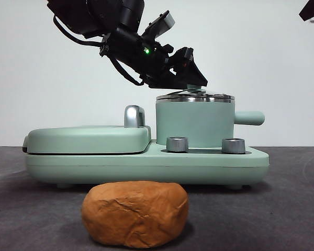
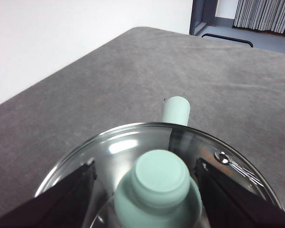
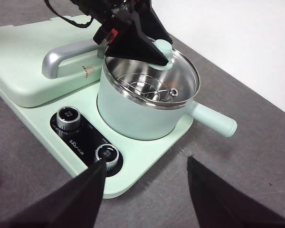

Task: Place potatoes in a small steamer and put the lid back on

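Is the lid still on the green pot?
Yes. The lid sits on the small steamer, its steel rim level on the pot's rim. The left claw straddles the lid's knob, jaws apart.

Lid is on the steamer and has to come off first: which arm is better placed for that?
Left. Its fingers flank the lid knob on the small steamer. The right gripper hangs open, off to the side.

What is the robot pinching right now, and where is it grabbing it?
The left pincer has its jaws on either side of the lid's green knob, lid on the small steamer. The right pincer is open, holding nothing.
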Robot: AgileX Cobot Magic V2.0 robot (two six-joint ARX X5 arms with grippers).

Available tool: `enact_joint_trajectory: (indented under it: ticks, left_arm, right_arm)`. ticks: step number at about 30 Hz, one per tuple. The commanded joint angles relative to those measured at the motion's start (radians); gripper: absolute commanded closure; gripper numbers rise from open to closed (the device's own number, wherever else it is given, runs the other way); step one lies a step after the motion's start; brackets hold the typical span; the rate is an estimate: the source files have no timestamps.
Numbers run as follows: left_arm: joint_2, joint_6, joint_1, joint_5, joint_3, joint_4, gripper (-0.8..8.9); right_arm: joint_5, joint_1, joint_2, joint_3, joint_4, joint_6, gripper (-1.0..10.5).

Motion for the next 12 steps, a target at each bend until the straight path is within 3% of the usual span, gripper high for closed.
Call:
enact_joint_trajectory:
  ticks: [1, 9, 12]
  left_arm:
    - [0.025, 0.017, -0.005, -0.003, 0.028, -0.001, 4.74]
    - [0.026, 0.017, -0.005, -0.003, 0.028, -0.002, 4.78]
    - [0.026, 0.017, -0.005, -0.003, 0.028, -0.01, 5.3]
  right_arm:
    - [0.0, 0.005, 0.004, 0.017, 0.01, -0.007, 6.8]
    - [0.0, 0.005, 0.004, 0.017, 0.01, -0.006, 6.8]
    - [0.0, 0.005, 0.004, 0.017, 0.01, -0.006, 6.8]
